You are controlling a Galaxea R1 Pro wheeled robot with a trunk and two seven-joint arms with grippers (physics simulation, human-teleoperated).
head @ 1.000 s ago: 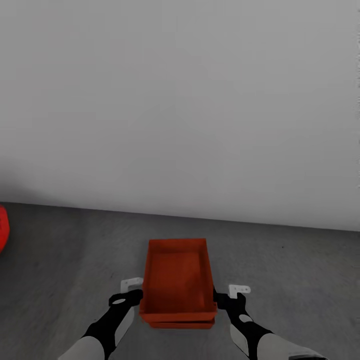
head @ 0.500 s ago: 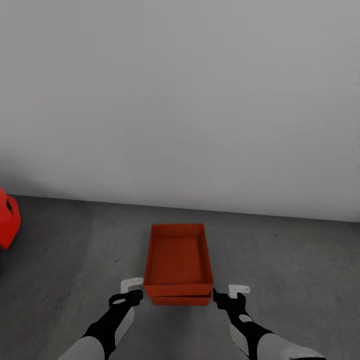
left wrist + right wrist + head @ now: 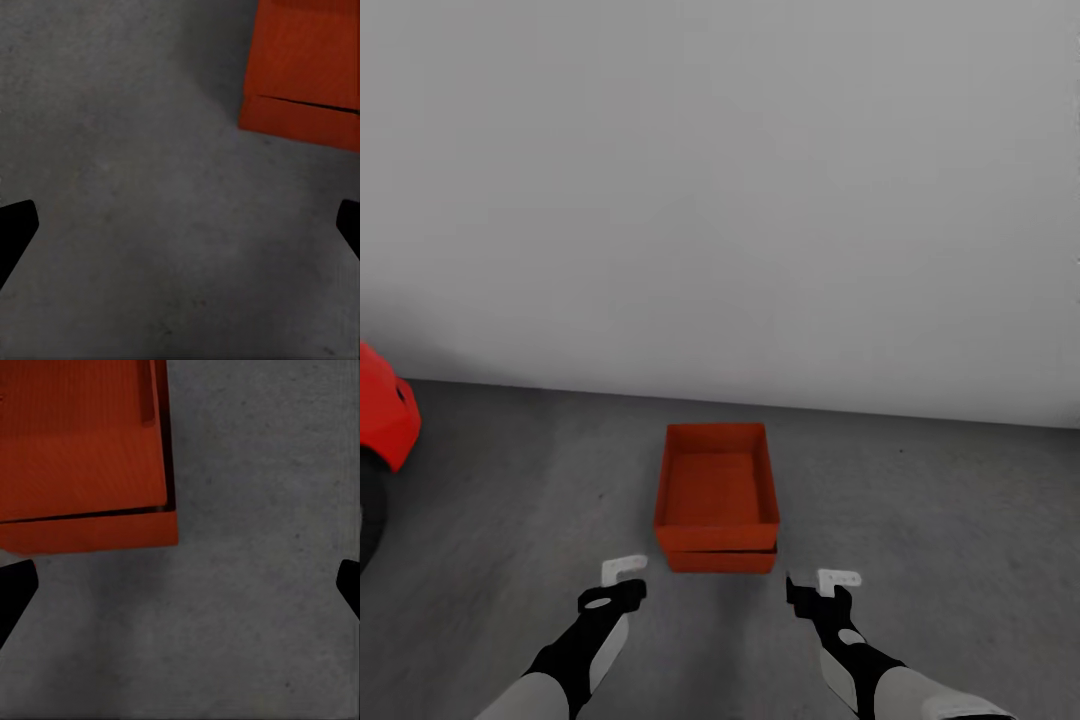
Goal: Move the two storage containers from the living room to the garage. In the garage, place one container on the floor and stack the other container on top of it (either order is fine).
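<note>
Two orange-red storage containers sit stacked on the dark grey garage floor (image 3: 960, 520), the upper one (image 3: 717, 480) nested squarely over the lower one (image 3: 720, 561), whose front edge peeks out below. My left gripper (image 3: 622, 580) and right gripper (image 3: 825, 585) hang open and empty just short of the stack, one on each side, touching nothing. In the left wrist view the left gripper (image 3: 180, 232) frames bare floor, with the stack's corner (image 3: 307, 52) off to one side. Between the fingers of the right gripper (image 3: 180, 585) there is also floor, beside the upper container (image 3: 75, 442) and the lower one (image 3: 90, 532).
A plain pale grey wall (image 3: 720, 200) rises close behind the stack. A red car (image 3: 385, 420) with a black tyre (image 3: 368, 520) juts in at the far left. Open concrete lies to the right and in front of the stack.
The view has pulled back: the stack now lies farther ahead, the grippers no longer flank it, and more of the red car shows at the left. The arms hold the same pose.
</note>
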